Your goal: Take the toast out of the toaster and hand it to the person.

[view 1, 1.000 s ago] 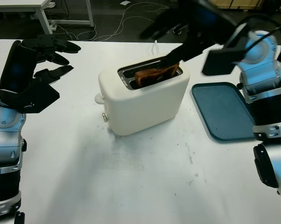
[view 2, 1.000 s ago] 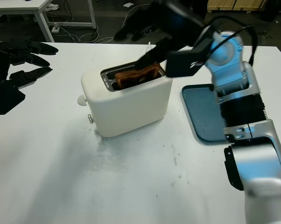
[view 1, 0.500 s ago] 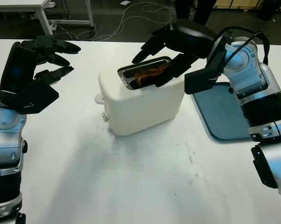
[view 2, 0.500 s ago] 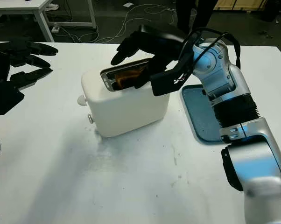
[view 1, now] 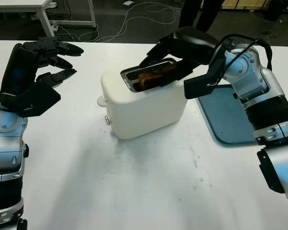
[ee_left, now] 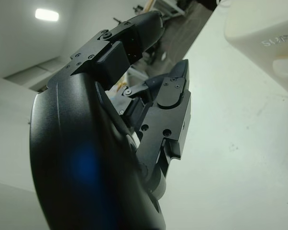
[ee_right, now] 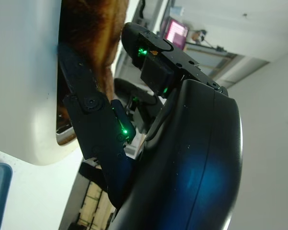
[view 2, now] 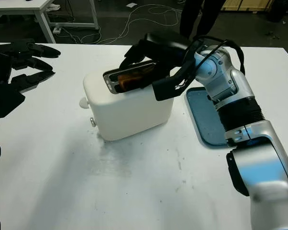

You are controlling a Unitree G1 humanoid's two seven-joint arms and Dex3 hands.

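Observation:
A cream toaster [view 1: 144,105] stands mid-table with a brown slice of toast [view 1: 159,75] sticking out of its near slot. My right hand [view 1: 153,67] reaches in from the right and sits low over the slots. Its fingers straddle the slice, two on the far side and the thumb on the near side. In the right wrist view a black finger [ee_right: 84,103] lies against the toast [ee_right: 91,28] inside the slot. The toast is still down in the toaster. My left hand [view 1: 55,60] is raised at the table's left, open and holding nothing.
A blue-grey tray [view 1: 230,115] lies right of the toaster, under my right forearm. A person's legs [view 1: 201,12] stand beyond the table's far edge. Another white table [view 1: 19,5] and floor cables sit at the back left.
My right hand came down from above the toaster onto the slots with its fingers either side of the toast. The left hand has stayed put.

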